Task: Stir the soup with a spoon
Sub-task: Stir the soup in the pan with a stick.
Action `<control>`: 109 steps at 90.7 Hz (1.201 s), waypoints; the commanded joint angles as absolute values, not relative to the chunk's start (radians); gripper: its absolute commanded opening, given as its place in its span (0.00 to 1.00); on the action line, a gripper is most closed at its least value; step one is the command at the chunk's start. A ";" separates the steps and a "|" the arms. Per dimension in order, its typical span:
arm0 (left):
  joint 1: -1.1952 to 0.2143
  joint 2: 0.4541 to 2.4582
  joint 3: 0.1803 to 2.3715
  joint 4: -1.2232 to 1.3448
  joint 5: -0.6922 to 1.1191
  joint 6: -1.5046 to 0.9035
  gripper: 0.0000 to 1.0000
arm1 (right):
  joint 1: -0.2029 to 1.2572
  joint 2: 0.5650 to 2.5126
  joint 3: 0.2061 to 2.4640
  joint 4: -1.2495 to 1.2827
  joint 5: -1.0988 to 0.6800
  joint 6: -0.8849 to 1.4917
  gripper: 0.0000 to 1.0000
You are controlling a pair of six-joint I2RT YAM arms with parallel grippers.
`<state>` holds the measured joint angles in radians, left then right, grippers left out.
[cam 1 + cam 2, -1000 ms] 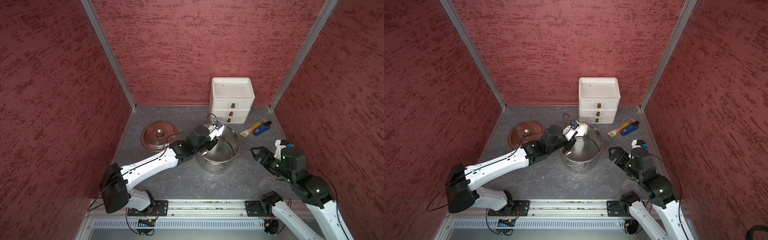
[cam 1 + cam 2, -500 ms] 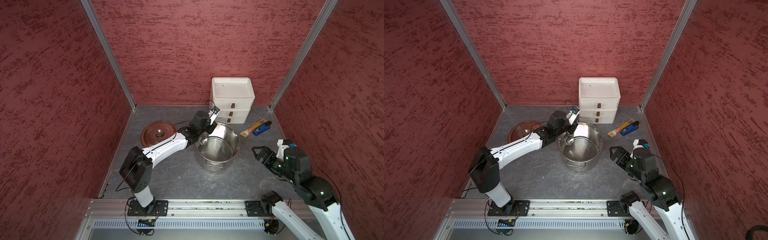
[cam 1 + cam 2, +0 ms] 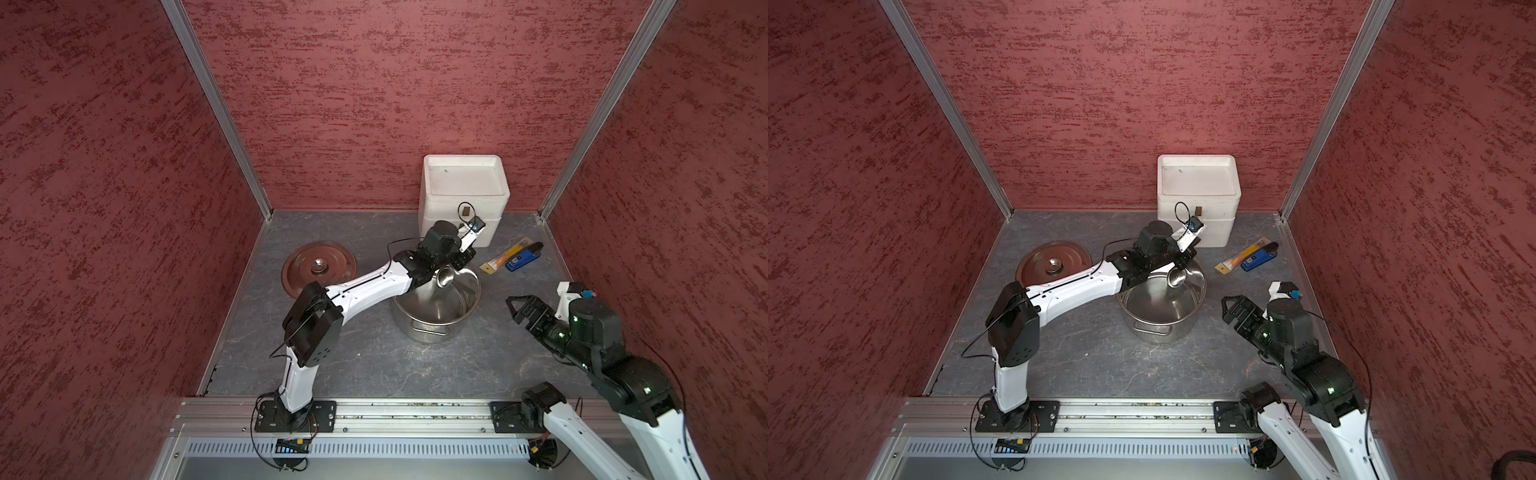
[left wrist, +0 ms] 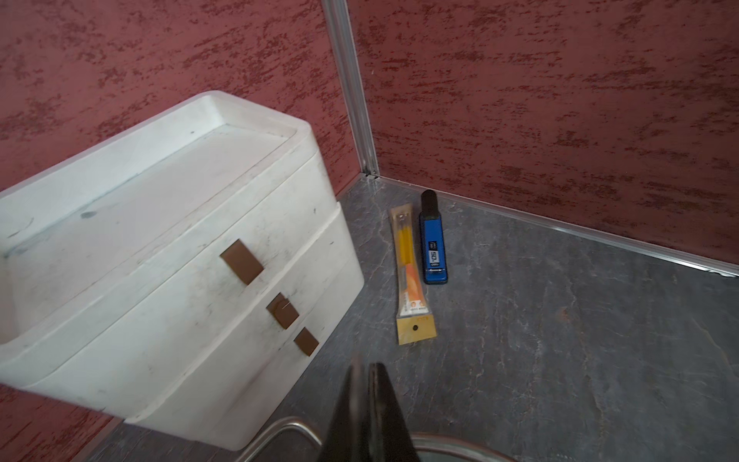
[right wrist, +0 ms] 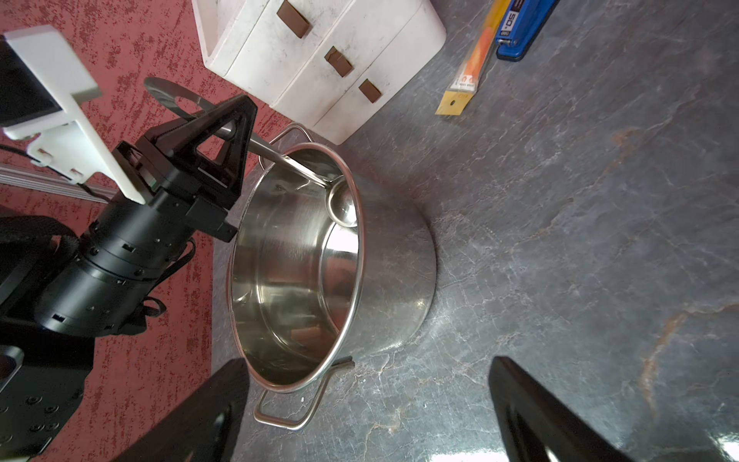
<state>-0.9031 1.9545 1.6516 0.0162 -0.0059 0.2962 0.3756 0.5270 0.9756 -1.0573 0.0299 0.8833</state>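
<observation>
Left gripper (image 5: 236, 132) clamped on spoon (image 5: 342, 204) handle, bowl tilted down over the pot (image 5: 396, 260) opening near the rim; my right gripper (image 3: 519, 305) spread wide, empty, beside pot

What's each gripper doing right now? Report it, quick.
Left gripper: shut on the spoon.
Right gripper: open, holding nothing.

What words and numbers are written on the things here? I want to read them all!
"50": on the label of the blue tool.
The tiny print around that "50": too small to read.
Print on the orange packet: too blurred to read.
Nothing else shows any writing.
</observation>
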 commanded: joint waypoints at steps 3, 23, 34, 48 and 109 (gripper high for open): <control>-0.957 1.948 1.658 0.038 0.021 0.312 0.00 | 0.380 0.514 0.995 -1.070 0.058 0.891 0.98; -1.047 1.844 1.519 0.037 -0.006 0.297 0.00 | 0.380 0.512 0.971 -1.044 0.045 0.889 0.99; -1.077 1.750 1.428 0.026 -0.034 0.249 0.00 | 0.380 0.514 0.957 -1.026 0.032 0.891 0.98; -1.112 1.644 1.318 -0.006 -0.095 0.204 0.00 | 0.380 0.517 0.940 -1.009 0.017 0.893 0.98; -0.856 1.450 1.087 -0.010 -0.162 0.176 0.00 | 0.380 0.584 0.954 -0.953 -0.010 0.881 0.98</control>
